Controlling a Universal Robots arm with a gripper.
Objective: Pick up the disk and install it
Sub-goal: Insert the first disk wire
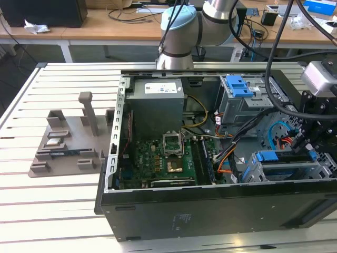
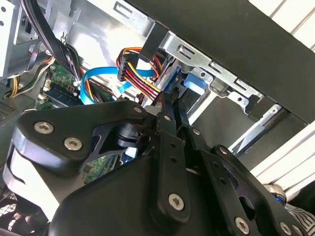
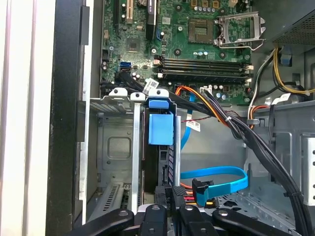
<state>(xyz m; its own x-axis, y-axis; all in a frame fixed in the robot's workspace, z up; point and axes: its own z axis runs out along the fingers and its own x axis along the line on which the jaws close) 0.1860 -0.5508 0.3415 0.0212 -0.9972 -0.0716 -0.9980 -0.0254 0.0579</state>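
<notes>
First wrist view: fingers (image 3: pixel 170 194) clamped on disk (image 3: pixel 165 160), mostly hidden in its bay.

The exterior view overlooks the whole open computer case (image 1: pixel 158 211) from above (both wrist views sit close inside it).

The claw (image 2: pixel 172 105) is matte black with bare silver screw heads. Just beyond its fingertips the disk (image 3: pixel 160 162) shows as a dark edge with a bright blue rail and tab, set in a dull silver drive cage (image 3: pixel 115 147). Close beside the claw run a flat light-blue data cable (image 3: pixel 216 177) and a red, orange, yellow and black wire bundle (image 2: pixel 138 69). Farther past it lies the green motherboard (image 3: pixel 187 39) inside the black computer case (image 1: pixel 210 211)
</notes>
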